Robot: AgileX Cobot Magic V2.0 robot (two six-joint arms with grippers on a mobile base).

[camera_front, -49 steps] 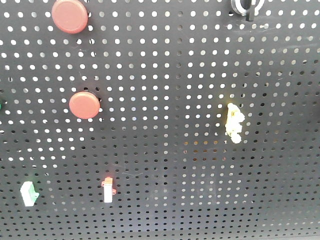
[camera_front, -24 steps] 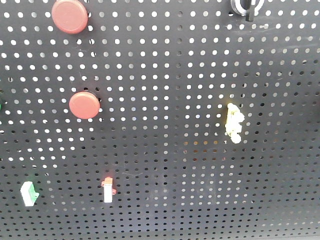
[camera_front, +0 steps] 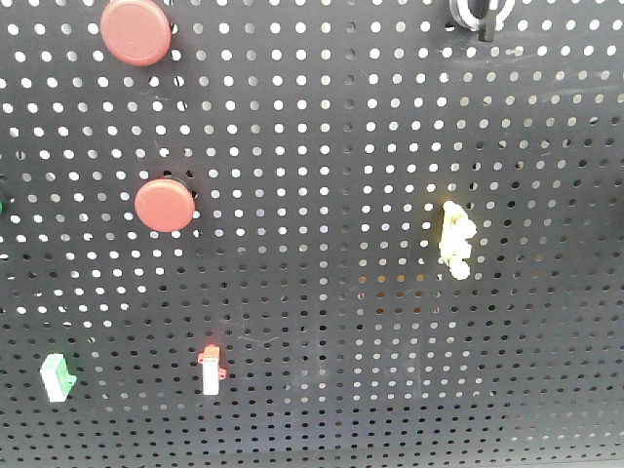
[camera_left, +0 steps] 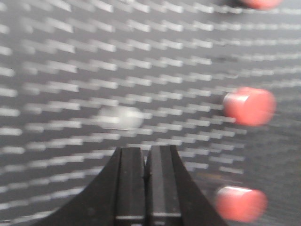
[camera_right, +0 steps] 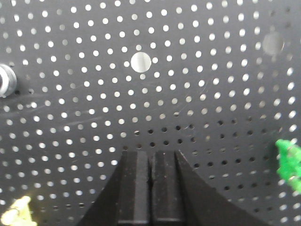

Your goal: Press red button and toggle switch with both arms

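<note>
In the front view the wider red button (camera_front: 136,31) sits at the top left of the black pegboard (camera_front: 322,146). The toggle switch (camera_front: 480,12), a silver collar with a dark lever, is at the top edge right of centre. Neither gripper shows there. In the blurred left wrist view my left gripper (camera_left: 145,149) is shut and empty, short of the board, and red buttons (camera_left: 249,106) lie to its right; I cannot tell which is the wider. In the right wrist view my right gripper (camera_right: 150,153) is shut and empty, with the silver collar (camera_right: 5,80) at the far left edge.
A smaller red button (camera_front: 164,205) sits below the wider one. A knobbly yellow handle (camera_front: 455,239) is at the right, a white rocker with red tip (camera_front: 211,369) at bottom centre, and a green-and-white switch (camera_front: 57,376) at bottom left. A green part (camera_right: 289,165) is at the left edge.
</note>
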